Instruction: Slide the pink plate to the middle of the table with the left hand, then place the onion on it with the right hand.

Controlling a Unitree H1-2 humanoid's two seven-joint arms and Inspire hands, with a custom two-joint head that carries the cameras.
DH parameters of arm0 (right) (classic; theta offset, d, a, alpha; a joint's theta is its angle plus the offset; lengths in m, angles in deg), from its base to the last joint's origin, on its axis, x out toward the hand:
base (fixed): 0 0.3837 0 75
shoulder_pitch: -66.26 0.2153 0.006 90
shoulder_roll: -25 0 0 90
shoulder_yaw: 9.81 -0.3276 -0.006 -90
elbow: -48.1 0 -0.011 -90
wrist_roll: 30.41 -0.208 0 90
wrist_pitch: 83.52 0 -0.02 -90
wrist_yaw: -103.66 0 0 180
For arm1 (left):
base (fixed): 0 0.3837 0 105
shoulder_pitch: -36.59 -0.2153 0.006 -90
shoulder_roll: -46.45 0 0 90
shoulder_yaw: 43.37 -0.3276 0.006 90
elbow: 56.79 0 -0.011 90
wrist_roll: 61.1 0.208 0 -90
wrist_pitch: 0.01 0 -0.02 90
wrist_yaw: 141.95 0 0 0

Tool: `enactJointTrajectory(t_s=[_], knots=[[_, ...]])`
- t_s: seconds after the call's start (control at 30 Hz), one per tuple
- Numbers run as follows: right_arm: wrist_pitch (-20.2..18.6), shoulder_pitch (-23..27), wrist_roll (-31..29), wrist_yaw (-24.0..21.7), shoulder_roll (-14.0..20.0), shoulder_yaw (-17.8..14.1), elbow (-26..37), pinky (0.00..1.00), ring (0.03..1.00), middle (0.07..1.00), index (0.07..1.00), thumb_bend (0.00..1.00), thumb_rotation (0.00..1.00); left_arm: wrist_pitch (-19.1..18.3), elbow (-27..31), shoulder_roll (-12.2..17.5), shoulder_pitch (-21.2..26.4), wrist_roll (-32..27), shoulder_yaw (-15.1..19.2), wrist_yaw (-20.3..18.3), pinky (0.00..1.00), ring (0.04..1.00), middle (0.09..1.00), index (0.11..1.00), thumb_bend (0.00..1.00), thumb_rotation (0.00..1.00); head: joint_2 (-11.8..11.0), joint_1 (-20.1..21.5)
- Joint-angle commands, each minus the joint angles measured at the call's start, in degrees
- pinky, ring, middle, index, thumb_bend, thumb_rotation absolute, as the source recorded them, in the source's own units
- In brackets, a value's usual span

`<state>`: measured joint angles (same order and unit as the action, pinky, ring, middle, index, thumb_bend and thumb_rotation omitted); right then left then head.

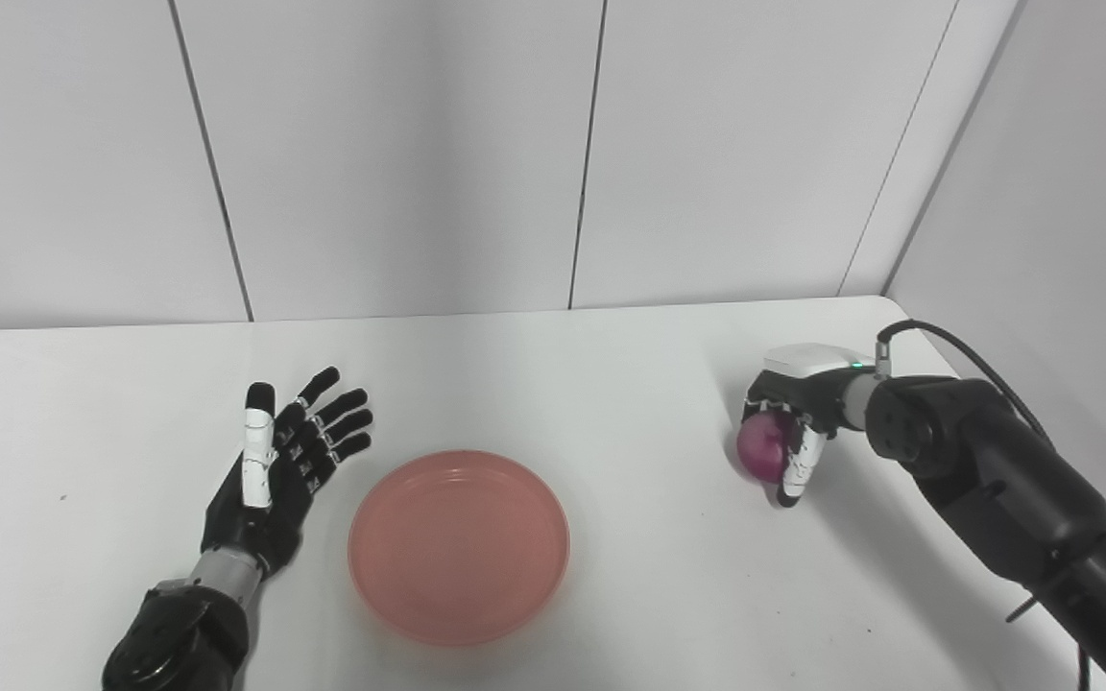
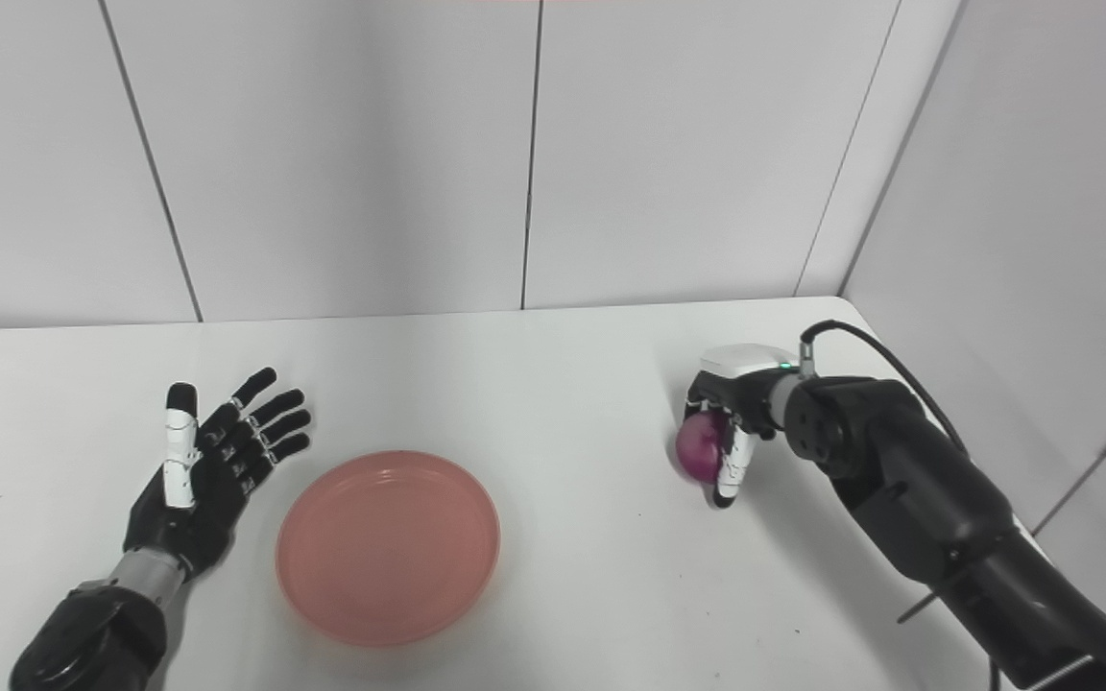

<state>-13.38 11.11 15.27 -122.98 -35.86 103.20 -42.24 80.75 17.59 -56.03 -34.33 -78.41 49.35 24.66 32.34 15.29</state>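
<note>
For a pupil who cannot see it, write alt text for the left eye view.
The robot's right hand is closed around a purple onion at the right of a white table. An empty pink plate sits near the middle front. The left hand rests open beside the plate, not touching it.

- The onion [image 1: 762,449] shows only its side toward nine o'clock; the rest is covered by the right hand [image 1: 796,422], whose fingers [image 1: 796,467] wrap it.
- Whether the onion touches the desk [image 1: 611,384] cannot be told.
- The right arm is cut off at the four o'clock corner, the left arm at the bottom edge.
- The desk's near edge lies outside both views.
- A small dark speck [image 1: 61,497] at nine o'clock is too small to identify.
</note>
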Motion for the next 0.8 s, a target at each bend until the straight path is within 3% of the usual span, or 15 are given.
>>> enactJointTrajectory(t_s=[0.0, 0.37, 0.77], knots=[[2.11, 3.86, 0.72, -0.01, 0.49, -0.52, 2.81, 0.32, 0.410, 0.457, 0.530, 0.52, 0.00, -2.00, -2.06, -0.58, -1.58, 1.08, -0.47, 1.10, 0.82, 0.824, 0.821, 0.879, 0.83, 1.00, 0.05, -0.06], [3.31, 6.77, 1.87, -2.00, -2.55, 0.69, 8.52, 0.40, 0.460, 0.462, 0.525, 0.53, 0.00, -1.94, -2.44, -1.12, -1.77, 1.50, -0.63, 1.64, 0.83, 0.827, 0.823, 0.881, 0.83, 1.00, -0.15, -0.99], [2.62, 8.86, 2.88, -4.96, -7.59, 0.88, 12.10, 0.34, 0.412, 0.442, 0.534, 0.52, 0.00, -1.46, -2.67, -2.49, -1.87, 2.21, -1.24, 2.14, 0.81, 0.826, 0.816, 0.886, 0.82, 1.00, 0.05, -4.79]])
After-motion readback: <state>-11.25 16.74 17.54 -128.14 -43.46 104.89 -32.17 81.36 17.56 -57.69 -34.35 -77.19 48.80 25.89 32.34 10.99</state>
